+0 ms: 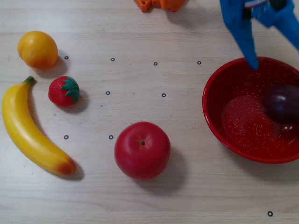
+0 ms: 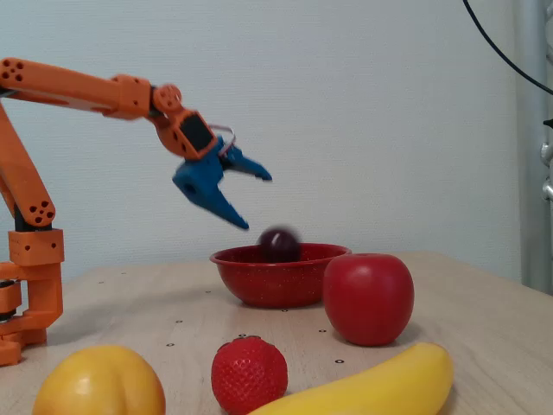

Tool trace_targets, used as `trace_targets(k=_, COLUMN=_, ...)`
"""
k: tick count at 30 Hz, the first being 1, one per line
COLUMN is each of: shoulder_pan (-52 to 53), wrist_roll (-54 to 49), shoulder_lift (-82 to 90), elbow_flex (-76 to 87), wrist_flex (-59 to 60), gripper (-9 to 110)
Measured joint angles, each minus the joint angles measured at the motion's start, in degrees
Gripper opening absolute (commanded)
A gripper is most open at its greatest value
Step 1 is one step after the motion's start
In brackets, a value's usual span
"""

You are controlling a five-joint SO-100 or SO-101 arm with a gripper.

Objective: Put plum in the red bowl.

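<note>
Overhead view, L to R: orange (image 1: 37,49) top-left, banana (image 1: 31,130) below it, strawberry (image 1: 64,91) just R of both, big red apple (image 1: 142,150) mid-table, then red bowl (image 1: 219,93) at R edge w/ plum (image 1: 282,103) inside, on its R half, blurred. Blue gripper (image 1: 275,35) hangs over the bowl's far rim w/ fingers spread & nothing btwn them, one fingertip over the rim. Fixed view: orange arm (image 2: 78,89) reaches in from L, gripper (image 2: 257,201) released above the bowl (image 2: 278,281), plum (image 2: 278,244) blurred at rim level, clear of the fingers.
</note>
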Motion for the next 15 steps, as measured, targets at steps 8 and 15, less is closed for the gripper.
trace_targets(k=8, shoulder_pan=-0.8, wrist_roll=0.9, shoulder_lift=-2.0, elbow_flex=-0.1, wrist_flex=-3.8, gripper=40)
trace_targets(k=15, shoulder_pan=-3.9, wrist_roll=0.5, shoulder_lift=-1.9, elbow_flex=-2.5, wrist_flex=-3.3, gripper=17)
